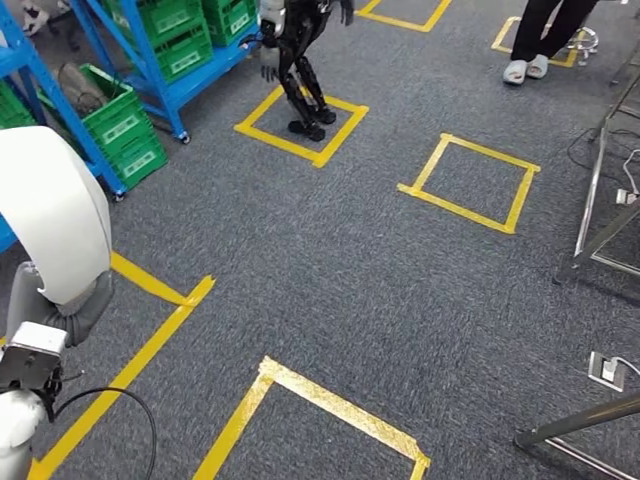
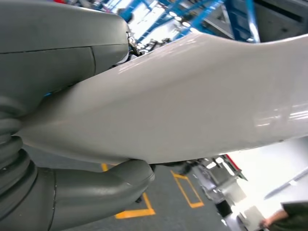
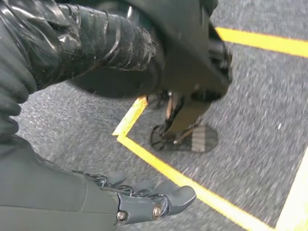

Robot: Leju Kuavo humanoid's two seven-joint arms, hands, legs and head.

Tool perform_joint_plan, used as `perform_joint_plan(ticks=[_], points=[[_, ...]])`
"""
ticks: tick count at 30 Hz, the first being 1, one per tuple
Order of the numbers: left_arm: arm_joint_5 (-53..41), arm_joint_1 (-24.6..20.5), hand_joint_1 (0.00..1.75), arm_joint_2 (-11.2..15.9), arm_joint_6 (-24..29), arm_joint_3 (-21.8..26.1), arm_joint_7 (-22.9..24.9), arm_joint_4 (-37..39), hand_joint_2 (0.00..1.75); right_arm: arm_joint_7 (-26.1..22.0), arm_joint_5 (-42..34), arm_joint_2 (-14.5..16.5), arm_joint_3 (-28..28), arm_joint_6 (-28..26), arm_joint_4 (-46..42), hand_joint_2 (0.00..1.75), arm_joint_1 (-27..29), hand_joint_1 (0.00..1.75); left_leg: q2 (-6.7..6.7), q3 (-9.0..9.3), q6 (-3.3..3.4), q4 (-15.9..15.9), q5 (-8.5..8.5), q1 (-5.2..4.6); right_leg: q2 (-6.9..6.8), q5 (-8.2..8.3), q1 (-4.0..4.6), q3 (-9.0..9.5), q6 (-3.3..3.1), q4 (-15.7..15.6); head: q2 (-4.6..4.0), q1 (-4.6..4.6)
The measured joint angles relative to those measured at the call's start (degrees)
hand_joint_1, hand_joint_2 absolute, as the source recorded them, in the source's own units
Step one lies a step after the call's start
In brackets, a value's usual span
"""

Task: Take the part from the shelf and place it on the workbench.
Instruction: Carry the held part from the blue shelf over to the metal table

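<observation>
Part point(image 1: 53, 215), white and curved, is resting in my left hand point(image 2: 72, 192) at eight o'clock, thumb and fingers clasping its edges. My right hand point(image 3: 145, 199) is hanging released over the carpet. I am judging this the carrying step; next I am needing to find the surface. Green crates point(image 1: 124, 135) are sitting on the blue shelf point(image 1: 90, 135) at ten o'clock, their labels unreadable.
</observation>
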Motion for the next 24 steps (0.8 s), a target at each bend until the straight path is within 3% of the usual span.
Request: perform_joint_plan(ticks=[2,3,4,5,7,9,11,13,14,15,17,19,20,21,22,24], points=[[-0.22,-0.16,1.75,-0.07,0.39,-0.01,0.07,0.21,1.75,0.26,-0.12,0.05,-0.03,-0.01,0.01,1.75,-0.10,0.00,-3.20,-2.96,-0.12,6.80,-3.68,0.18,1.39,0.17,-0.07,0.05,-0.45,-0.17,0.00,-0.23],[-0.28,-0.17,1.75,-0.10,0.54,-0.02,0.13,0.37,1.75,0.38,-0.15,0.07,-0.04,-0.02,0.01,1.75,-0.12,0.00,-3.77,-4.73,-0.13,10.62,-5.21,0.16,2.20,0.18,-0.02,0.03,-0.55,-0.16,0.00,-0.25],[-0.38,-0.17,1.75,-0.14,0.69,-0.03,0.21,0.58,1.75,0.51,-0.17,0.08,-0.04,-0.03,0.01,1.75,-0.11,0.00,-3.98,-6.00,-0.12,13.22,-5.82,0.15,3.10,0.19,0.04,0.04,-0.58,-0.13,0.00,-0.26],[-0.55,-0.19,1.75,-0.18,0.86,-0.05,0.28,0.78,1.75,0.64,-0.17,0.10,-0.04,-0.06,0.01,1.75,-0.06,0.00,-4.06,-6.44,-0.08,13.85,-5.29,0.14,4.00,0.20,0.08,0.06,-0.60,-0.08,0.00,-0.25],[-0.85,-0.32,1.75,-0.21,1.24,-0.07,0.38,1.05,1.75,0.82,-0.17,0.14,-0.04,-0.21,0.02,1.75,0.02,0.00,-4.69,-4.56,0.08,9.03,-1.40,0.21,5.77,0.17,0.04,0.09,-0.51,0.20,0.00,-0.26],[-0.97,-0.48,1.75,-0.22,1.49,-0.07,0.38,1.18,1.75,0.94,-0.19,0.19,-0.05,-0.39,0.04,1.75,-0.02,0.00,-7.83,-1.71,0.29,2.16,1.66,0.60,7.39,0.08,-0.02,-0.34,-0.11,0.76,0.00,-0.20],[-1.02,-0.57,1.75,-0.22,1.62,-0.09,0.40,1.38,1.75,1.05,-0.19,0.22,-0.05,-0.51,0.07,1.75,-0.07,0.00,-10.13,-0.74,0.45,-0.83,1.98,0.76,8.93,0.31,-0.28,-1.36,0.75,1.16,0.00,-0.16],[-1.06,-0.77,1.75,-0.24,1.69,-0.15,0.44,1.63,1.75,1.21,-0.19,0.20,-0.04,-0.62,0.14,1.75,0.12,0.00,-9.05,-0.78,0.83,-1.36,1.99,0.66,10.22,0.63,-0.62,-2.27,1.62,1.19,0.00,-0.19],[-1.12,-0.95,1.75,-0.28,1.72,-0.19,0.44,1.77,1.75,1.30,-0.19,0.21,-0.04,-0.66,0.19,1.75,0.25,0.00,-8.26,-0.64,1.13,-1.62,2.10,0.70,9.48,0.39,-0.55,-2.69,1.94,1.59,0.00,-0.11],[-1.19,-1.12,1.75,-0.33,1.76,-0.22,0.44,1.90,1.75,1.39,-0.17,0.22,-0.04,-0.69,0.22,1.75,0.27,0.00,-7.35,-0.47,1.45,-1.87,2.21,0.77,7.92,-0.37,-0.44,-3.53,2.21,2.93,0.00,0.11],[-1.34,-1.29,1.75,-0.40,1.85,-0.26,0.45,2.18,1.75,1.50,-0.15,0.26,-0.03,-0.72,0.25,1.75,0.10,0.00,-5.45,-0.22,1.88,-2.10,2.22,0.63,3.56,-3.25,-0.25,-6.69,2.62,8.99,0.00,0.48],[-1.45,-1.30,1.75,-0.47,1.94,-0.31,0.48,2.51,1.75,1.57,-0.15,0.26,-0.02,-0.72,0.25,1.75,-0.06,0.00,-3.52,-0.18,2.06,-2.08,2.09,0.36,1.77,-5.52,-0.41,-10.16,2.86,15.62,0.00,0.55],[-1.52,-1.33,1.75,-0.52,1.98,-0.34,0.50,2.68,1.75,1.65,-0.15,0.26,-0.02,-0.72,0.25,1.75,-0.05,0.00,-2.62,-0.13,2.10,-2.07,2.01,0.27,1.50,-5.39,-0.46,-10.71,2.87,16.66,0.00,0.57],[-1.63,-1.40,1.75,-0.57,2.05,-0.37,0.54,2.82,1.75,1.75,-0.15,0.26,-0.02,-0.72,0.25,1.75,-0.03,0.00,-1.80,-0.03,2.09,-2.07,1.90,0.21,1.27,-4.29,-0.47,-10.03,2.80,15.46,0.00,0.57],[-1.76,-1.52,1.75,-0.62,2.13,-0.39,0.58,2.94,1.75,1.86,-0.15,0.26,-0.02,-0.72,0.25,1.75,0.02,0.00,-1.05,0.13,2.04,-2.08,1.77,0.16,0.73,-2.53,-0.41,-8.20,2.63,12.22,0.00,0.58],[-1.97,-1.81,1.75,-0.68,2.30,-0.39,0.63,3.09,1.75,1.99,-0.15,0.26,-0.02,-0.77,0.25,1.75,0.01,0.00,0.24,0.52,1.71,-2.06,1.42,-0.05,-1.66,-0.09,0.09,-3.77,1.97,4.53,0.00,0.55]])
